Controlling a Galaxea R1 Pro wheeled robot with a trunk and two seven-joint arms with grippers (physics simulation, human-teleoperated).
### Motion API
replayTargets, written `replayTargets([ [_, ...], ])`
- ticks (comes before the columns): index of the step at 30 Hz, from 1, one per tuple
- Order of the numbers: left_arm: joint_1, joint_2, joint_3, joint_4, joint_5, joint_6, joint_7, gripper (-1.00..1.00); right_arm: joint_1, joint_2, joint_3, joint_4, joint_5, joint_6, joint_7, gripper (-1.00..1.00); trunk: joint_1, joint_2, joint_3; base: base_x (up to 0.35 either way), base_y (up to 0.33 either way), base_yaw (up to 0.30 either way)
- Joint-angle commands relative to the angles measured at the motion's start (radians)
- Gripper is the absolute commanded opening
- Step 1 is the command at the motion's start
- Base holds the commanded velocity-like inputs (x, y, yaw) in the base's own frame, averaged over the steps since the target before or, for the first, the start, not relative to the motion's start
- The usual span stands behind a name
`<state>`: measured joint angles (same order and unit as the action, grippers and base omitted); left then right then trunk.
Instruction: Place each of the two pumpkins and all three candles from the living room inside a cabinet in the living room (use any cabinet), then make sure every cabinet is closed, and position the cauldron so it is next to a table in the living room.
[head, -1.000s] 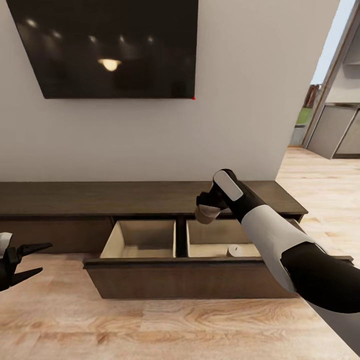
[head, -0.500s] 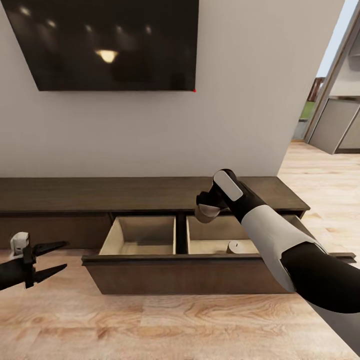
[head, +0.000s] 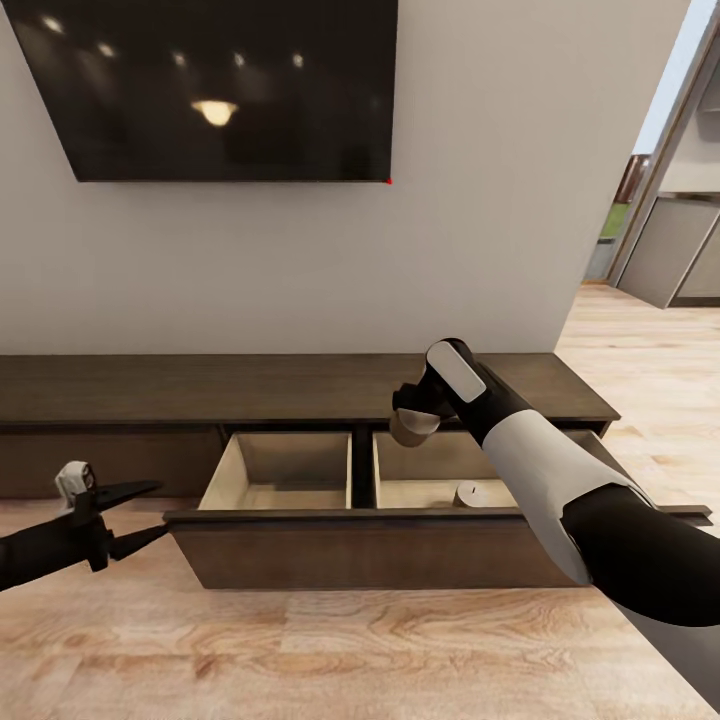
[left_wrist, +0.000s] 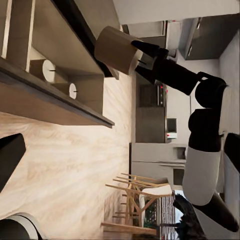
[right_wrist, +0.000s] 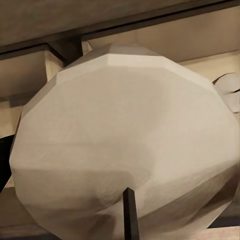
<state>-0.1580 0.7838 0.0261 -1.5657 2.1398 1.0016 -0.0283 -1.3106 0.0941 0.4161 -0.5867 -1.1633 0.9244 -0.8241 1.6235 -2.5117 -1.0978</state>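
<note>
Scene: the right gripper hangs over the cabinet, whose drawer stands pulled out below the wall TV.
Right jaws: clamped on a candle — held above the drawer's right-hand compartment.
Already stowed: the left wrist view shows two candles lying in that compartment.
Left jaws: the left gripper is spread and empty, its tips just beside the drawer's left front corner.
Risk: let go from this height, the stubby candle may bounce or roll — possibly knocking its neighbours.
Second risk: the left arm, so near the front panel, could nudge the drawer.
</note>
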Motion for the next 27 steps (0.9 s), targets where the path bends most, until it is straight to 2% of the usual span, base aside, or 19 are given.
replayTargets([
  [1,-0.004,0.0,-0.016,0.0,-0.003,0.003,-0.024,1.0,-0.001,-0.001,0.004,-0.001,-0.013,-0.002,-0.012,-1.0,0.0,0.0,-0.001,0.0,0.0,0.0],
  [5,-0.035,0.0,-0.086,0.0,-0.003,0.003,-0.084,1.0,-0.001,-0.001,0.004,-0.001,-0.013,-0.002,-0.012,-1.0,0.0,0.0,-0.001,0.0,0.0,0.0],
  [9,-0.061,0.0,-0.142,0.0,-0.003,0.003,-0.101,1.0,-0.001,-0.001,0.004,-0.001,-0.012,-0.003,-0.012,-1.0,0.0,0.0,-0.001,0.0,0.0,0.0],
  [15,-0.07,-0.005,-0.164,-0.002,-0.002,0.003,-0.106,1.0,-0.001,-0.001,0.004,-0.001,-0.012,-0.003,-0.012,-1.0,0.0,0.0,-0.001,0.0,0.0,0.0],
  [18,-0.072,-0.007,-0.185,-0.002,-0.003,0.003,-0.134,1.0,-0.001,-0.001,0.005,0.009,-0.013,-0.003,-0.012,-1.0,0.0,0.0,-0.001,0.0,0.0,0.0],
  [27,-0.072,-0.008,-0.193,-0.001,-0.003,0.003,-0.152,1.0,-0.001,-0.001,0.007,0.066,-0.013,0.0,-0.012,-1.0,0.004,-0.003,-0.036,0.0,0.0,0.0],
])
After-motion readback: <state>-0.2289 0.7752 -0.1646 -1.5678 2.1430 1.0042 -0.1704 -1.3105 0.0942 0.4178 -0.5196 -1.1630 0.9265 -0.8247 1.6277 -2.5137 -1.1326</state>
